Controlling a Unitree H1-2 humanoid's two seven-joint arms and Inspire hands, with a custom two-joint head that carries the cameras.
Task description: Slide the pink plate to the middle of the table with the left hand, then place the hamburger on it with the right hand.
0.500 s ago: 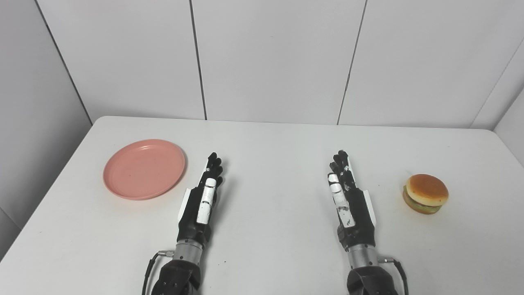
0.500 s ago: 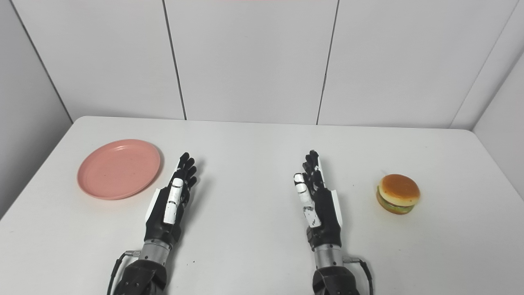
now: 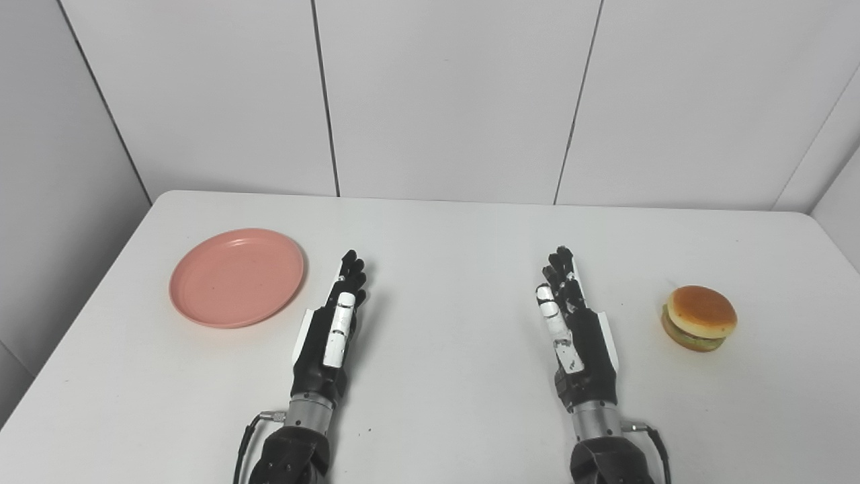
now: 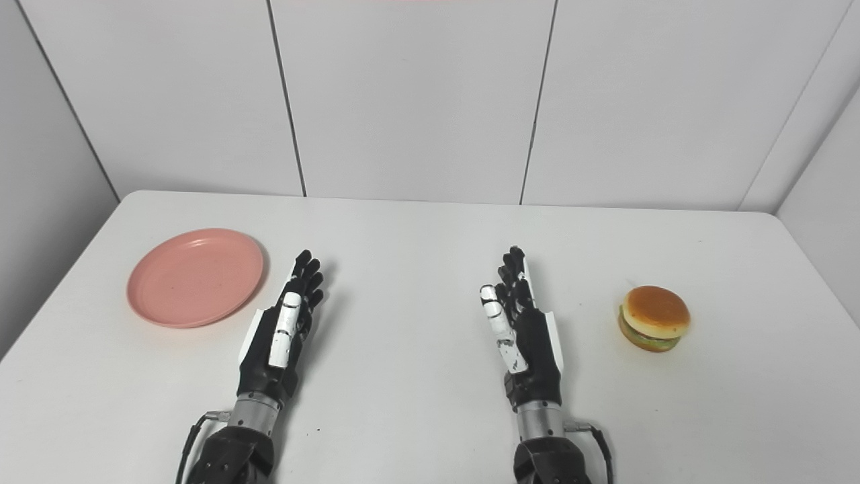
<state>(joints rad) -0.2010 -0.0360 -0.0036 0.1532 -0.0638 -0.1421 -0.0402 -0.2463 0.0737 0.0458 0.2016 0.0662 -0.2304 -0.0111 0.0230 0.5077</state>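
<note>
A pink plate (image 3: 236,277) lies flat on the left part of the white table (image 3: 457,242). A hamburger (image 3: 699,317) with a tan bun and green lettuce sits at the right. My left hand (image 3: 330,331) rests edge-on just right of the plate, fingers straight and pointing away from me, holding nothing. My right hand (image 3: 572,328) stands the same way left of the hamburger, a clear gap between them, empty too. In the right eye view the plate (image 4: 195,276) and hamburger (image 4: 654,317) appear the same.
White wall panels (image 3: 443,94) rise behind the table's far edge. A grey wall (image 3: 47,202) borders the left side. The table's rounded far corners show at left and right.
</note>
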